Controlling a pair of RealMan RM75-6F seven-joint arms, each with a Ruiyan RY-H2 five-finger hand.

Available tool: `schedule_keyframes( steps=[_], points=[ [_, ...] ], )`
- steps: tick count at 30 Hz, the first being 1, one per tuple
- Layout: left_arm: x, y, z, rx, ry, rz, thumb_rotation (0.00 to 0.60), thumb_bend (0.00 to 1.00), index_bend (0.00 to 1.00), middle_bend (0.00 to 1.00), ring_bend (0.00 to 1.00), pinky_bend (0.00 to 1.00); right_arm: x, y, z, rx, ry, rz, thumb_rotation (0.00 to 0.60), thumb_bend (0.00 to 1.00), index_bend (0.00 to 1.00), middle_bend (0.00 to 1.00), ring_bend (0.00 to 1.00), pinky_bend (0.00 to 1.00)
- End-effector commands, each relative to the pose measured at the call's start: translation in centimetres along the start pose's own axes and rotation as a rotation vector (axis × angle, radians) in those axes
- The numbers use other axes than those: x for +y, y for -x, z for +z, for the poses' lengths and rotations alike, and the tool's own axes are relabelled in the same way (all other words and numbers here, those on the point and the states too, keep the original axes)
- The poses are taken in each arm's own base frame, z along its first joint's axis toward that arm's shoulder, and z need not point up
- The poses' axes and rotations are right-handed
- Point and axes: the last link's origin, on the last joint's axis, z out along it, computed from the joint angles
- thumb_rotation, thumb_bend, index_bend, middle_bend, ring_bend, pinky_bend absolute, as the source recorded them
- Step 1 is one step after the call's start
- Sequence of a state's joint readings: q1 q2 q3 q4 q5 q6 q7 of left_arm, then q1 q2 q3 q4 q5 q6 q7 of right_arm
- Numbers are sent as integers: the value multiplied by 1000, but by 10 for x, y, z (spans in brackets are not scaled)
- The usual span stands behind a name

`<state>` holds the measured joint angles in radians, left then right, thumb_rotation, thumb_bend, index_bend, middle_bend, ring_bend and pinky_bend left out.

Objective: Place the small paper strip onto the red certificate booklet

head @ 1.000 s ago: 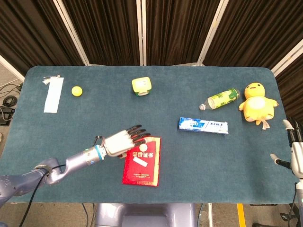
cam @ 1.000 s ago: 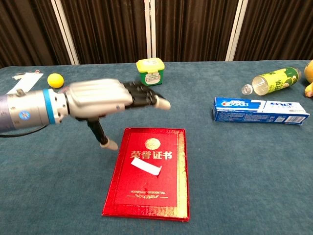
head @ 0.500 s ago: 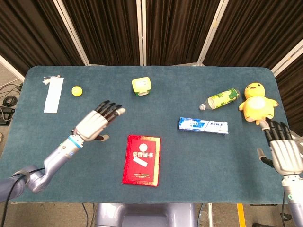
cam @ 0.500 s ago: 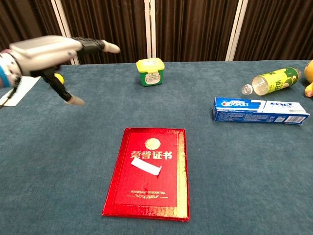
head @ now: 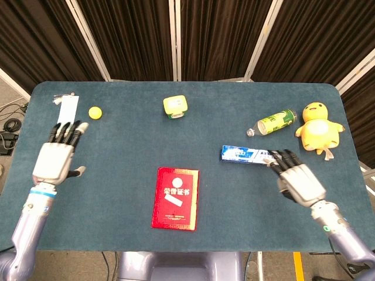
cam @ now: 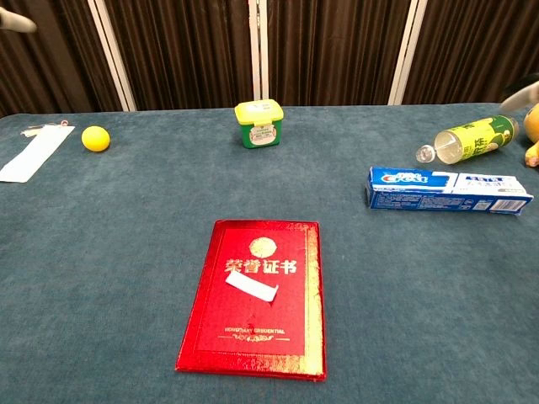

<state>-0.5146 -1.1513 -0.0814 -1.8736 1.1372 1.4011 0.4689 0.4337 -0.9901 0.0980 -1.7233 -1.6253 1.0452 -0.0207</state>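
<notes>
The red certificate booklet (head: 175, 198) (cam: 257, 294) lies flat near the table's front middle. A small white paper strip (head: 174, 199) (cam: 251, 287) rests on its cover, just below the gold characters. My left hand (head: 58, 156) hovers far left of the booklet, fingers spread, holding nothing. My right hand (head: 297, 178) hovers at the right, fingers spread and empty, its fingertips near the toothpaste box (head: 251, 154). Only blurred fingertips show at the top corners of the chest view.
A yellow-green tub (head: 174, 106) (cam: 258, 122) sits at the back middle, a yellow ball (head: 95, 112) (cam: 95, 138) and a white tag (head: 67, 116) at back left. A green bottle (head: 274, 122) (cam: 467, 138) and a yellow plush chick (head: 318, 127) lie at the right.
My left hand has pulled away from the booklet to the far left and risen. My right hand has moved in from the right edge toward the toothpaste box. The strip stays on the booklet.
</notes>
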Motion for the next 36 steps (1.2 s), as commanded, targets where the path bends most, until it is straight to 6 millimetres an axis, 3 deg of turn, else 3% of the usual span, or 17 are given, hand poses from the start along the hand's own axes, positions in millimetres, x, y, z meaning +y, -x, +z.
schedule_keyframes(
  steps=[1,5,15,27,36],
  points=[
    [-13,-6,-25,-4,-113,-53,600,0,0,0,0,0,-35,-1,24,-86,-138,15,600,785,227,0,0,0],
    [-21,-6,-39,-3,-153,-67,600,0,0,0,0,0,-60,1,49,-121,-221,-1,600,838,253,0,0,0],
    [-30,0,-50,3,-164,-54,600,0,0,0,0,0,-114,20,84,-187,-356,-78,600,929,291,0,0,0],
    [-39,7,-54,3,-167,-50,600,0,0,0,0,0,-174,49,110,-214,-477,-177,600,937,291,0,0,0],
    [-42,5,-54,10,-169,-66,600,0,0,0,0,0,-198,70,117,-231,-487,-199,600,940,296,0,0,0]
  ],
)
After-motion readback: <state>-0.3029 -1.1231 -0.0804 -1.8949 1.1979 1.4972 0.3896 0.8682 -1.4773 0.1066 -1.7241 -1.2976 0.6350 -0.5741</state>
